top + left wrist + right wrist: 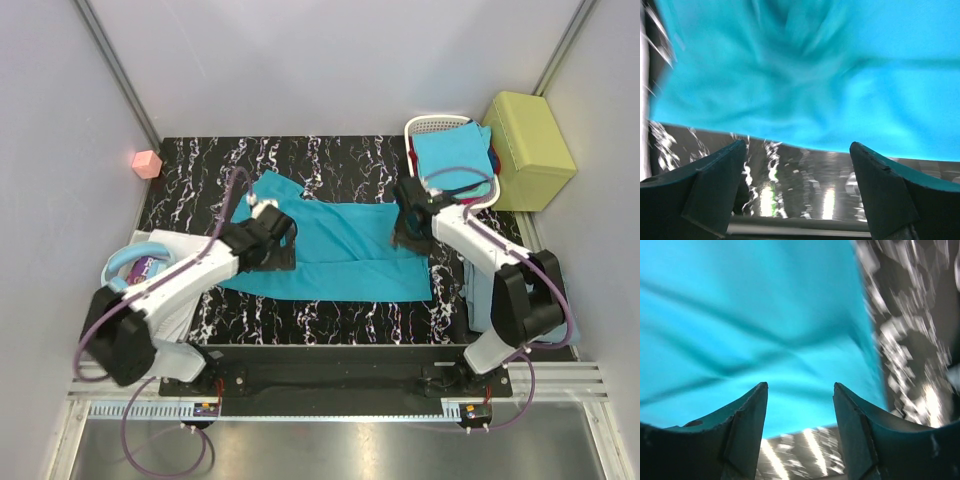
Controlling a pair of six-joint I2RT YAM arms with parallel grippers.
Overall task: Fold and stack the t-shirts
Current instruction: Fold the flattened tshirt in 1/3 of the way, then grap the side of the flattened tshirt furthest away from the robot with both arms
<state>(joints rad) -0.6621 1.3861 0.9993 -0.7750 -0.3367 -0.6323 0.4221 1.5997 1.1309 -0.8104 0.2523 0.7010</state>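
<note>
The large teal t-shirt (345, 250) lies spread flat in the middle of the marbled table (330, 160). The left gripper (270, 235) hangs over its left end and the right gripper (410, 222) over its right edge. Both have their jaws apart and grip nothing.

Black, white-veined tabletop (340, 160) enclosed by pale grey walls (330, 60) with metal corner posts (115, 70). Pink block (147, 163) sits well left of the left hand (796, 150); yellow-green padded box (528, 150) right of the right hand (800, 387).

The t-shirt (350, 255) is teal, the table (330, 160) black with white veins, the box (530, 150) yellow-green.
</note>
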